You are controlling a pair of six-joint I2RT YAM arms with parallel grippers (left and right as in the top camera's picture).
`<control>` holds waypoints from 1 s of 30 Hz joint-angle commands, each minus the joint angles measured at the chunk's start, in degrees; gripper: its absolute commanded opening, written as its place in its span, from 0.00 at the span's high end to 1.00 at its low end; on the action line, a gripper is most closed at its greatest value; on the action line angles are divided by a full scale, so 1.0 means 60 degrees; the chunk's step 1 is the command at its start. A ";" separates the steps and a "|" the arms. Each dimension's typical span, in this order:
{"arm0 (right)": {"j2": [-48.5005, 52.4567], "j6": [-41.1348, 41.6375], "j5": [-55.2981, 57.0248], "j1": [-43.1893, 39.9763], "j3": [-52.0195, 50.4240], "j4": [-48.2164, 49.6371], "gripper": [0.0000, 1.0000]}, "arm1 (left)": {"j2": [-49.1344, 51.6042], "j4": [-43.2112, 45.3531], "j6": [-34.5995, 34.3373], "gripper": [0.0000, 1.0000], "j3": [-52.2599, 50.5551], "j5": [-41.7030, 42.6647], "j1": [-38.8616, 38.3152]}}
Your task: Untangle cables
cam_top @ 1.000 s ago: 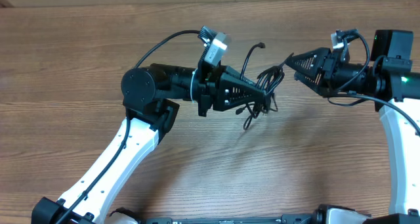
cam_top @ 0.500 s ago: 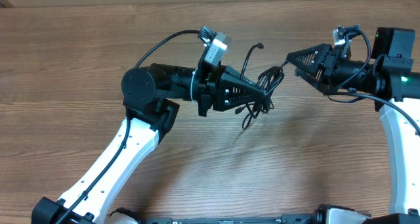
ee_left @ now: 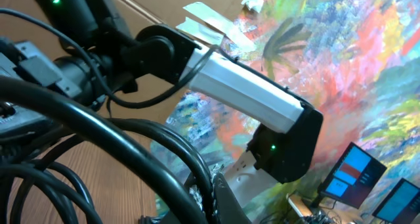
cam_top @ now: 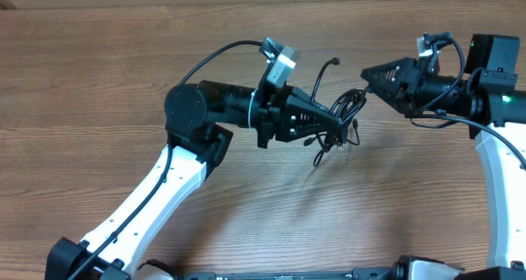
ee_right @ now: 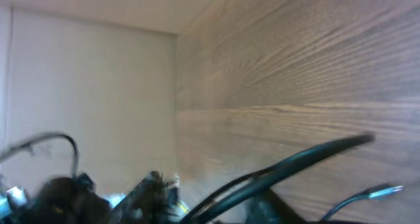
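A bundle of thin black cables hangs tangled between my two grippers above the wooden table. My left gripper is shut on the bundle's left side, with loops and a loose end drooping below it. My right gripper is closing on a strand at the bundle's upper right. One free end sticks up. In the left wrist view thick-looking black cables cross close to the jaws. In the right wrist view black strands run past the blurred fingers, and a silver-tipped plug shows at the right.
The right arm stands at the table's right edge. In the left wrist view it appears in front of a colourful painted wall, with monitors at the lower right.
My left gripper has moved right with the bundle, closer to the right gripper. The right gripper has stayed in place and partly closed.
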 commanded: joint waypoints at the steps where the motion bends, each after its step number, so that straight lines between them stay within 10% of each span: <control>1: -0.0004 0.0080 -0.0044 0.0055 0.0029 0.0015 0.81 | 0.0069 0.0087 0.0331 0.96 0.0095 -0.0266 -0.0175; 3: -0.0004 0.0080 -0.0040 0.0051 0.0029 0.0015 0.96 | 0.0091 0.0084 0.0331 0.96 0.0095 -0.0277 -0.0193; 30: -0.0004 0.0754 0.4291 -0.0066 0.0029 -0.0295 0.96 | 0.0102 0.0087 0.0131 0.96 0.0095 -0.0186 -0.0266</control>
